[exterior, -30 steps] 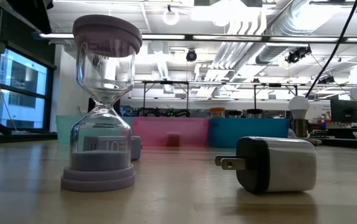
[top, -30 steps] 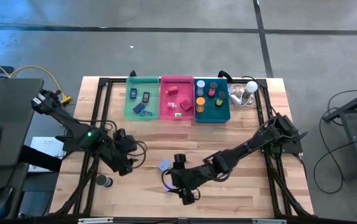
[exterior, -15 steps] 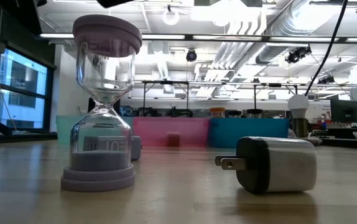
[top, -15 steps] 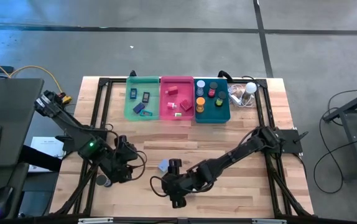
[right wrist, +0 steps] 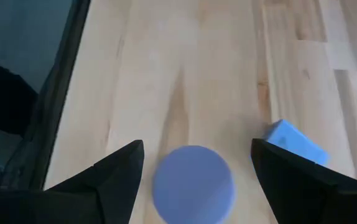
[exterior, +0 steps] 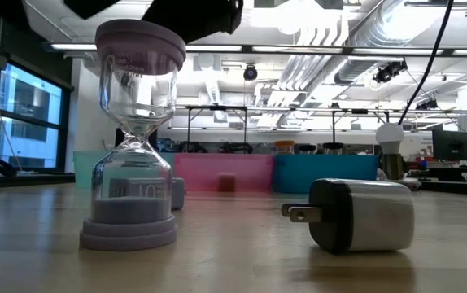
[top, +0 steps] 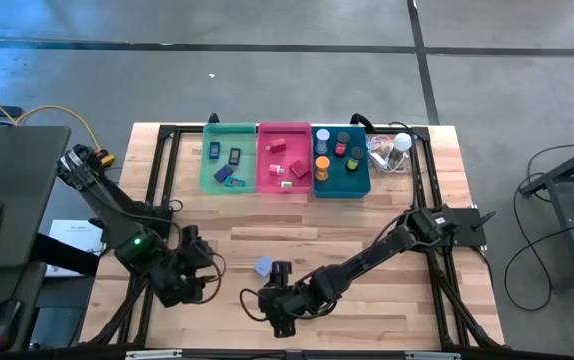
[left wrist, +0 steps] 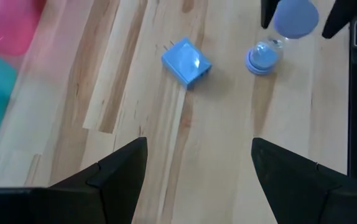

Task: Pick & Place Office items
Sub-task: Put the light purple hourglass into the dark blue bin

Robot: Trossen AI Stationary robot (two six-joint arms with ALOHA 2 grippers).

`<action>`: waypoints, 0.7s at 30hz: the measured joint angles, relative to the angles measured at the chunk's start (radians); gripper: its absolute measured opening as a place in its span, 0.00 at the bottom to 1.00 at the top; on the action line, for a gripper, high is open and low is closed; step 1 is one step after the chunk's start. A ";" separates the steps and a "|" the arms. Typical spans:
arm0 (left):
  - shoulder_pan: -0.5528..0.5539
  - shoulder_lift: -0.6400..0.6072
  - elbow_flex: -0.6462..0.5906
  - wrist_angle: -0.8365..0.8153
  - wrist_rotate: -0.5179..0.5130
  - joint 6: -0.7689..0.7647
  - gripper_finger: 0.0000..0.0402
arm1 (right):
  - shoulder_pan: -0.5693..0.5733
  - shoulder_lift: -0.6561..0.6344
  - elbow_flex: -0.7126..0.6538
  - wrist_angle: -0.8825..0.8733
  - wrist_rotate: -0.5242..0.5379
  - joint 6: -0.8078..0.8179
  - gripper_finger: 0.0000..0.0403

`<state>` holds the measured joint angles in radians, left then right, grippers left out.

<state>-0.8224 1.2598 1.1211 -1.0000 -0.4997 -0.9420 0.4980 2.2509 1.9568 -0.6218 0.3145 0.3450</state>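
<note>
A lavender hourglass (exterior: 132,138) stands upright on its base near the table's front edge. A blue plug block (top: 263,266) lies beside it on one flat side. My right gripper (top: 273,300) hangs open over the hourglass. Its fingers (left wrist: 267,12) stand on either side of the top cap (right wrist: 194,183) with gaps showing, touching nothing. My left gripper (top: 195,280) is open and holds nothing. It hovers at the front left and points toward the block (left wrist: 186,62) and the hourglass (left wrist: 267,53).
At the table's far edge stand a green bin (top: 210,172), a pink bin (top: 267,178) and a teal bin (top: 365,170), each holding small items. A white bulb (top: 403,140) with clear plastic lies to their right. Bare wood lies between the bins and the grippers.
My right gripper has come down and tipped more steeply, moving slightly toward the table's left until its fingers flank the hourglass top; it now shows in the low view. My left gripper has swung toward the near left corner. The hourglass and the block have not moved.
</note>
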 joint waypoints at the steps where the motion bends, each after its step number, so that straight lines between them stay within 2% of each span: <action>1: -0.007 0.000 -0.001 -0.001 -0.002 -0.001 0.70 | 0.000 0.001 0.000 0.002 -0.001 0.002 0.71; 12: -0.027 0.000 -0.031 0.005 -0.005 -0.027 0.70 | 0.000 0.007 -0.004 -0.045 0.027 0.070 0.71; 21: -0.022 0.000 -0.046 0.013 -0.009 -0.021 0.70 | -0.001 0.019 -0.006 -0.050 0.001 0.102 0.71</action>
<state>-0.8444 1.2598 1.0748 -0.9866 -0.5085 -0.9627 0.4973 2.2704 1.9503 -0.6720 0.3160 0.4467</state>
